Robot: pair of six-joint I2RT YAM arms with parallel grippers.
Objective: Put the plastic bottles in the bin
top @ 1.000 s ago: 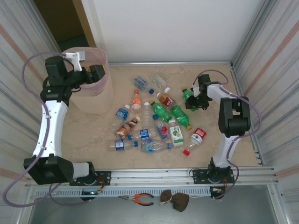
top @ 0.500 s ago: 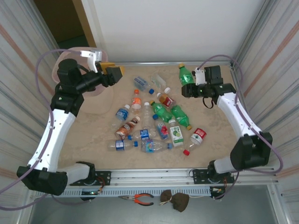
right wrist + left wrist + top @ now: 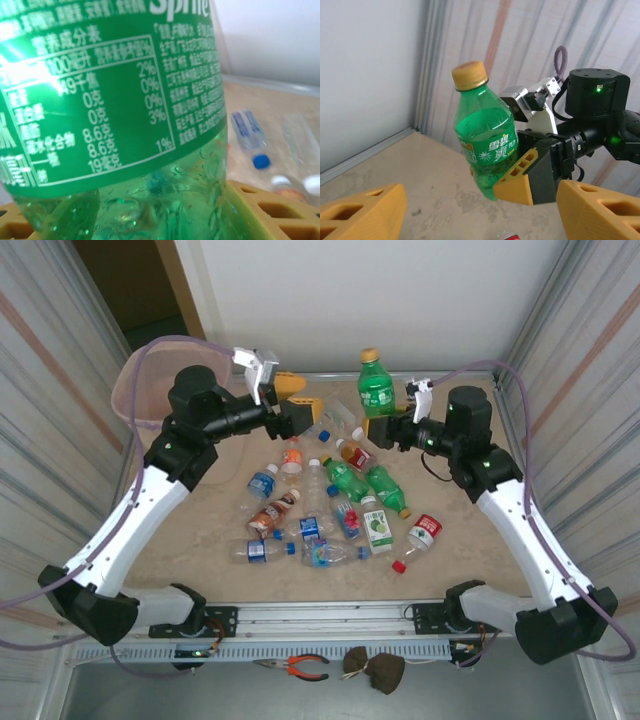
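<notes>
Swung off the bin (image 3: 125, 405) out over the worktop (image 3: 200, 520): left hand (image 3: 300, 400) wide open, empty. Right hand (image 3: 388, 428) raised too, clamping green bottle (image 3: 376, 390) upright by its base. Probably a handover, bin being far-left.

Green clear-plastic bottle (image 3: 376, 392): yellow-orange cap, green label, white lettering. Tall bin (image 3: 128, 392), translucent plastic liner: pink. Stone-look tabletop (image 3: 200, 520): beige, marbled. Cloth side curtains (image 3: 590, 340): whitish-grey, faint reddish stripes.

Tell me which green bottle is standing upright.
The green bottle held upright in the air by the right gripper; the other green bottles lie flat on the table.
</notes>
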